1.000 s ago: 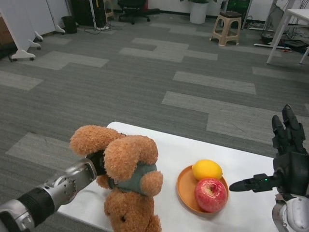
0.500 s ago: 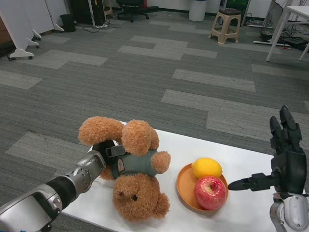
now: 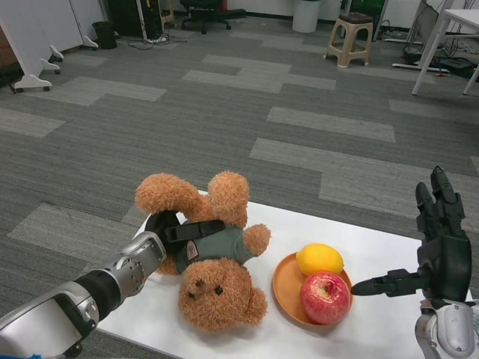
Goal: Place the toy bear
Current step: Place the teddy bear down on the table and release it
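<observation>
So the fuzzy brown plush toy bear in a grey-green vest [image 3: 213, 258] is lying upside down near the left edge of the white table [image 3: 389, 329], head toward the near edge, legs up toward the far edge. The left hand [image 3: 176, 233] is grasping it across the torso, fingers wrapped over the vest. Just beside it to the right sits an orange round plate [image 3: 284, 288] with a yellow lemon [image 3: 319, 259] and a red apple [image 3: 325, 297]. The right hand [image 3: 438, 258] is raised near the right edge, fingers spread, holding nothing.
</observation>
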### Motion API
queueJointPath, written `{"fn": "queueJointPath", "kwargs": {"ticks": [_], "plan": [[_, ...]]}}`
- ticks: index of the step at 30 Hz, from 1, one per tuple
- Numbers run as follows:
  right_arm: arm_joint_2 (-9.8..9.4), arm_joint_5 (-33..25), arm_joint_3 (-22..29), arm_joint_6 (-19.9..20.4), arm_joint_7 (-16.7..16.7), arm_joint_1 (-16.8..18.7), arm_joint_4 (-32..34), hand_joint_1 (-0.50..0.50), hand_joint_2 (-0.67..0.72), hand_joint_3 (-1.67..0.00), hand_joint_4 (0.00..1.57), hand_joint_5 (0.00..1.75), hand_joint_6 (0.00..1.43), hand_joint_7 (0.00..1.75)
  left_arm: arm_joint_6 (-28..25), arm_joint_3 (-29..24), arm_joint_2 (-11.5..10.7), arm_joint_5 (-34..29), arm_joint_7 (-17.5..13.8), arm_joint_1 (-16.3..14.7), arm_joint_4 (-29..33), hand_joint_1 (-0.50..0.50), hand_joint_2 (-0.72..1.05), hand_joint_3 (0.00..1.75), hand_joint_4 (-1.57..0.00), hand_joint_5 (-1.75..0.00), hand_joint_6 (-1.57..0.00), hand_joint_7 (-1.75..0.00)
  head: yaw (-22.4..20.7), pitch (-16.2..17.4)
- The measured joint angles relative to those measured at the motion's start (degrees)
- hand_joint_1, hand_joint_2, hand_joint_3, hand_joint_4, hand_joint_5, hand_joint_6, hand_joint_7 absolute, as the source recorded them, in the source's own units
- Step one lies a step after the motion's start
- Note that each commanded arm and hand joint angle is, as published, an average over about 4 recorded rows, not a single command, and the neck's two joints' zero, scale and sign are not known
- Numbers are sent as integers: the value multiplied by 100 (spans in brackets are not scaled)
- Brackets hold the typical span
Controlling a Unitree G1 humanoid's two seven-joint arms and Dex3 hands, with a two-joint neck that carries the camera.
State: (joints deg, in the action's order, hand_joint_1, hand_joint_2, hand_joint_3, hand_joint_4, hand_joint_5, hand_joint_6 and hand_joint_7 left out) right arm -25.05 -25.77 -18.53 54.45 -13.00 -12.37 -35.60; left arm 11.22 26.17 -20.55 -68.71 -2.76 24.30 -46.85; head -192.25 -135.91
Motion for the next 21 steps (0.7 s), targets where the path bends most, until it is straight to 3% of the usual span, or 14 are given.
{"fn": "queueJointPath", "kwargs": {"ticks": [4,7,11,15,18,21], "plan": [[2,0,3,0,1,0,-38,-33,28,0,0,15,0,7,5,12,0,49,9,-8,16,-21,87,9,0,-59,0,-17,7,13],[9,0,10,0,1,0,-44,-33,28,0,0,19,0,7,50,13,-2,141,13,-46,49,-39,69,9,0,-41,0,-5,18,20],[19,0,41,0,2,0,-45,-33,28,0,0,19,0,7,214,13,-3,176,14,-121,114,-46,27,9,0,-41,0,0,15,14],[27,0,62,0,2,0,-46,-33,28,0,0,19,0,7,365,13,-8,176,8,-166,209,-48,-35,9,0,-51,0,0,4,15],[30,0,67,0,2,0,-47,-33,28,0,0,19,0,7,449,13,-9,177,-3,-186,236,-48,-53,9,0,-54,0,0,-5,18],[30,0,68,0,2,0,-47,-33,28,0,0,19,0,7,566,13,-8,178,-19,-226,284,-48,-55,9,0,-56,0,0,-11,16]]}}
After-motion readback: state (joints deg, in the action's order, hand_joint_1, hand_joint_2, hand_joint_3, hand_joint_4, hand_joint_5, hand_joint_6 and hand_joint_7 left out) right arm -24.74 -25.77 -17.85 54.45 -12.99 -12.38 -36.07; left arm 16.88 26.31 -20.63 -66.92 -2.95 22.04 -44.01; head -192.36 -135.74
